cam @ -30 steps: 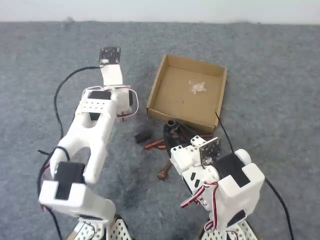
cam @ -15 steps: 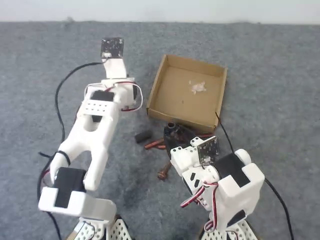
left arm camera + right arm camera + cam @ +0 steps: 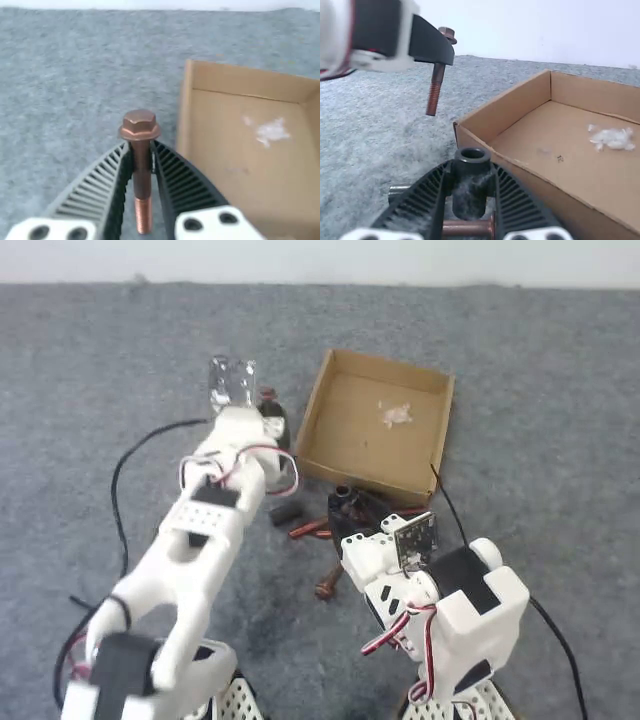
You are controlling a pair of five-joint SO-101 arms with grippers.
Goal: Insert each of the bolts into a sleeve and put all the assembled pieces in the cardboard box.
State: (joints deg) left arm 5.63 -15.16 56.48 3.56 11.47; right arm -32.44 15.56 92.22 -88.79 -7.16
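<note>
- Swinging in across the carpet (image 3: 520, 390) over the last second, the left arm (image 3: 195, 550) is now reaching beside the outer wall of the cardboard box (image 3: 312, 425).
- At its tip, the left gripper (image 3: 141, 146) is pinching a copper bolt (image 3: 141, 170) by the shank, head up and threads hanging down.
- Nearer the base, the right gripper (image 3: 470, 167) is clamping a black sleeve (image 3: 469, 192) upright just in front of the box, with the held bolt hanging higher and off to one side.
- Below them, loose bolts (image 3: 328, 583) and a second sleeve (image 3: 285, 512) are lying on the carpet.
</note>
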